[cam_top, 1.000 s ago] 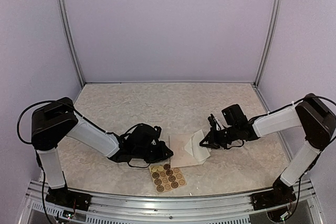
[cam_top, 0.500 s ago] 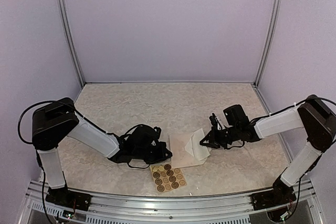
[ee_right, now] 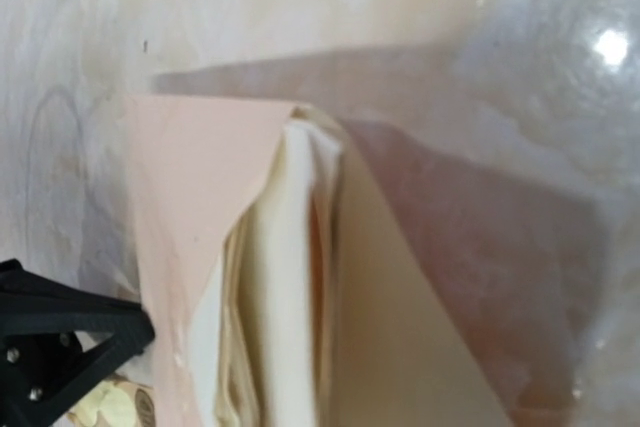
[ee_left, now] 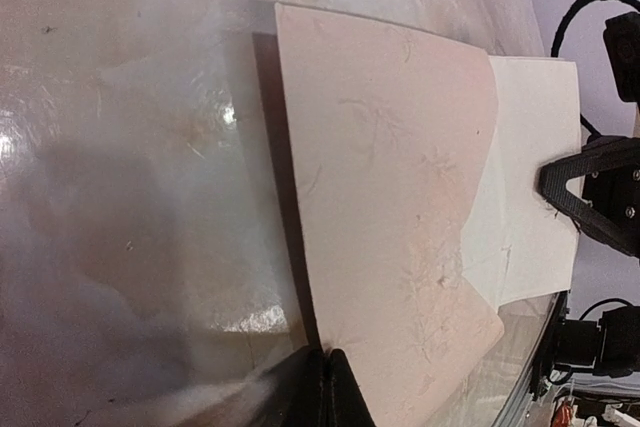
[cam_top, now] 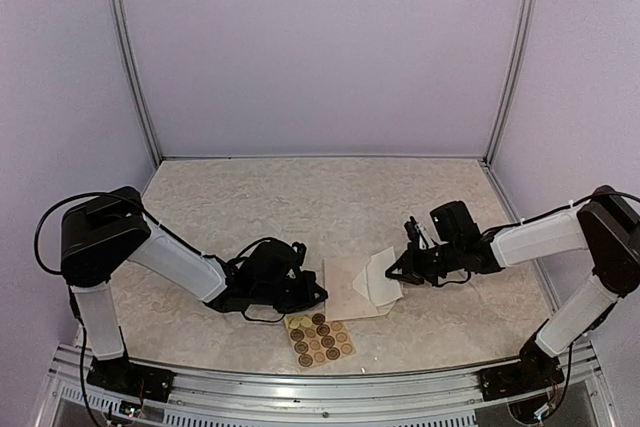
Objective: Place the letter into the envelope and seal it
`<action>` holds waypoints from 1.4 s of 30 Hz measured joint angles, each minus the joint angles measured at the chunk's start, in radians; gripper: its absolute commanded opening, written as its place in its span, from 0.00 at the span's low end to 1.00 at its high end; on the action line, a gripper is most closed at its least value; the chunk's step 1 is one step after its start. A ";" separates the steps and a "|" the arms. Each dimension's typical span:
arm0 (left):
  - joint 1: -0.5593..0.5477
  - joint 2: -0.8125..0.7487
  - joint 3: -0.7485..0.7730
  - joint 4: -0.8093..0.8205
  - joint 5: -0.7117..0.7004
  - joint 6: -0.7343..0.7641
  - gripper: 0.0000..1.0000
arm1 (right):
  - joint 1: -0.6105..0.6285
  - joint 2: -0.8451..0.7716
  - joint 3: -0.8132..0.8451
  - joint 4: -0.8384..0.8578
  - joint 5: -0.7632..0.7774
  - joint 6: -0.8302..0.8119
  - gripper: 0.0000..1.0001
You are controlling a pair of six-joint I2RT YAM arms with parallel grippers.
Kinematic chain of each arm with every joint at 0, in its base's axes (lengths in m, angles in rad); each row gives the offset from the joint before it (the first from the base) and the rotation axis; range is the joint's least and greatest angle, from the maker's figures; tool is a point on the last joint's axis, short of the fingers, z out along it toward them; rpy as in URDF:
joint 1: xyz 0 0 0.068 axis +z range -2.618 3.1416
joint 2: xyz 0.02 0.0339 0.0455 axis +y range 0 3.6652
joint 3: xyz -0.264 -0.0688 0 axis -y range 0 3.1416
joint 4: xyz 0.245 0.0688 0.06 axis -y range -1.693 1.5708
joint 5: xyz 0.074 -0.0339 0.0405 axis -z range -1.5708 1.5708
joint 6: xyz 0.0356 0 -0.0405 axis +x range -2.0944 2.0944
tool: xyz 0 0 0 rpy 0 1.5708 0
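envelope (cam_top: 348, 288) | left claw (cam_top: 322, 294) pinches left edge | right claw (cam_top: 392, 272) at flap (cam_top: 381, 285)

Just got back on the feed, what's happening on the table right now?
The left gripper is shut on the left edge of the envelope, holding it in place. The right gripper is at the opposite, open end, where white folded paper, apparently the letter, sticks out. Its wrist view doesn't show whether it is gripping anything. The flap isn't folded shut, so nothing is sealed yet. The sticker sheet lies untouched near the front edge.
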 measured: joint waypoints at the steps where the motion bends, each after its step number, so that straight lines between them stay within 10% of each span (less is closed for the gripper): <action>1: 0.000 0.000 0.000 0.000 0.000 0.000 0.00 | 0.000 0.000 0.000 0.000 -0.003 0.000 0.00; 36: -0.018 -0.020 0.006 -0.053 -0.050 0.002 0.00 | 0.068 -0.023 -0.013 -0.054 0.083 0.016 0.00; 42: -0.022 -0.024 0.006 -0.042 -0.045 0.016 0.15 | 0.062 -0.029 -0.016 -0.070 0.068 -0.013 0.00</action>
